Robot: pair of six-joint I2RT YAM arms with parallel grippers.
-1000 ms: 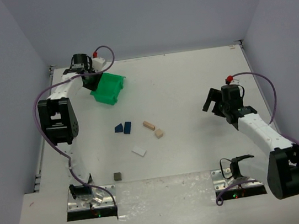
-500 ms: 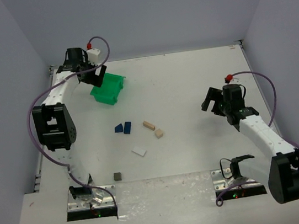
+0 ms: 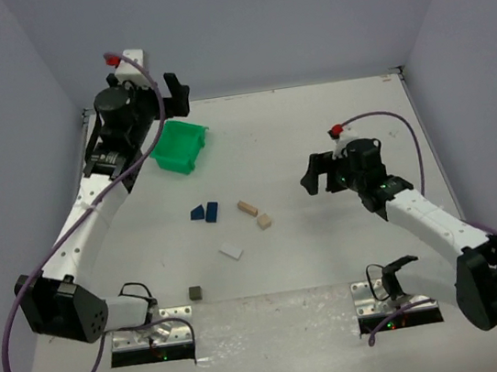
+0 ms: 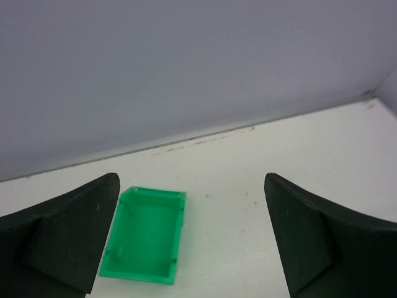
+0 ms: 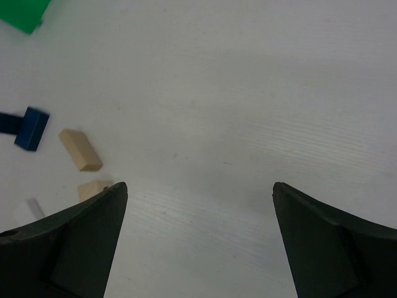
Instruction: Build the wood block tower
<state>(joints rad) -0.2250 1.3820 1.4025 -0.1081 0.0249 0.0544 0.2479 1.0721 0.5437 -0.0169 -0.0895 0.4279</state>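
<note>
Left gripper (image 3: 172, 93) was spread and empty in the top view, held high over the far-left corner behind the green bin (image 3: 178, 148). It was well apart from every block, so we judged it parked out of the way. Right gripper (image 3: 314, 175) was also spread and empty, facing the loose pieces from the right; we read that as lining up a first pick. No wood block tower was built yet. Blue wedge (image 3: 197, 214) and blue block (image 3: 211, 212) lay just beside each other, with tan block (image 3: 248, 208), tan cube (image 3: 264, 222) and white slab (image 3: 231, 251) near the middle of the counter (image 3: 314, 121). Dark cube (image 3: 194, 293) sat apart, toward the near edge.

Left wrist view: jaws wide, nothing between them. Only the green bin (image 4: 146, 233) and the back wall showed, no blocks.

Right wrist view: jaws wide, nothing held. Blue block (image 5: 31, 128), tan block (image 5: 80, 150) and tan cube (image 5: 93, 188) sat at the frame's left edge, off the gripper's centreline. We judged it had to shift toward them before closing.
</note>
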